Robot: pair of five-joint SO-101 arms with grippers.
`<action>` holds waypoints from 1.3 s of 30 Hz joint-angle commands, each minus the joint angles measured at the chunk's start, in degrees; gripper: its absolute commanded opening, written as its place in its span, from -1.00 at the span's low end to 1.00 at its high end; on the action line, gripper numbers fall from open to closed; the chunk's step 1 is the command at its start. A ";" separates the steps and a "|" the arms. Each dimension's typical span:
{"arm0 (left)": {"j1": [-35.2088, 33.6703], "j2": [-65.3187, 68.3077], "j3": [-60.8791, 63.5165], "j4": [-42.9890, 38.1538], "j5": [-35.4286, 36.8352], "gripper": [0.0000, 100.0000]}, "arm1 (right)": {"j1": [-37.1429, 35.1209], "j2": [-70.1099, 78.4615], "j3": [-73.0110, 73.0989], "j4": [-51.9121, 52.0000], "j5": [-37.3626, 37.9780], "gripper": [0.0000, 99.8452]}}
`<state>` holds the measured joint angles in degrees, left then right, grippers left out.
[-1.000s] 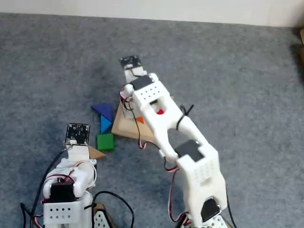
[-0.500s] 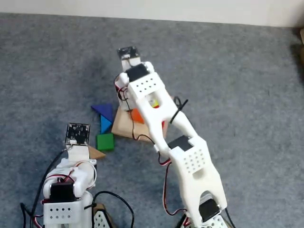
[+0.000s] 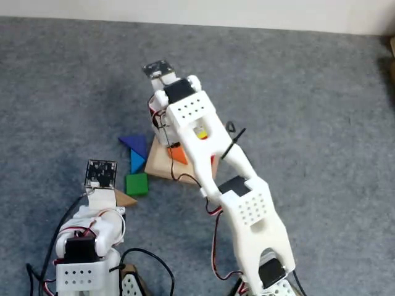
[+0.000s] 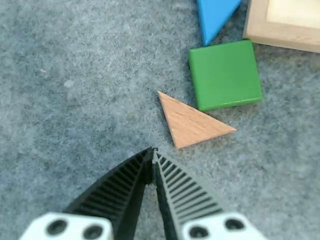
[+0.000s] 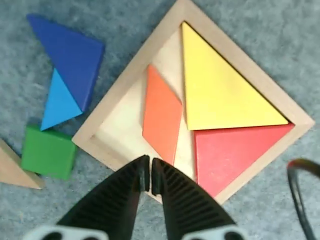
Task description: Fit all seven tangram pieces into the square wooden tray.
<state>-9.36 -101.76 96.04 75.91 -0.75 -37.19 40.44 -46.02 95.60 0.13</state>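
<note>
A square wooden tray lies on grey carpet, turned like a diamond in the right wrist view. Three tangram pieces lie inside it. A large yellow triangle lies along one side, and a large red triangle lies against it along the neighbouring side. An orange parallelogram sits just beside both, with bare wood showing around it.

Four pieces lie on the carpet outside the tray, all on one side of it. A dark blue triangle touches a smaller light blue triangle. A green square sits just beside the light blue tip. A plain wooden triangle lies just beside the green square.

The right gripper hangs over the tray's edge near the orange parallelogram, its jaws almost together and holding nothing. The left gripper hangs over bare carpet near the wooden triangle, jaws pressed together and empty.
</note>
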 commanded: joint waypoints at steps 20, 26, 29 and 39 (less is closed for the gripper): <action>1.19 -2.59 1.19 0.44 -0.18 -0.99 | 0.22 -0.84 13.14 -21.67 3.43 -0.99; 1.19 -2.59 1.19 0.44 -0.18 -0.99 | 0.48 5.58 12.44 -22.46 3.52 -0.99; 1.19 -2.59 1.19 0.44 -0.18 -0.99 | 1.45 8.04 9.01 -22.37 3.52 -0.99; 1.19 -2.59 1.19 0.44 -0.18 -0.99 | 4.35 8.75 3.74 -22.90 3.08 -0.99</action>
<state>-9.36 -101.76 96.04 75.91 -0.75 -34.64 49.14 -41.01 73.54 3.12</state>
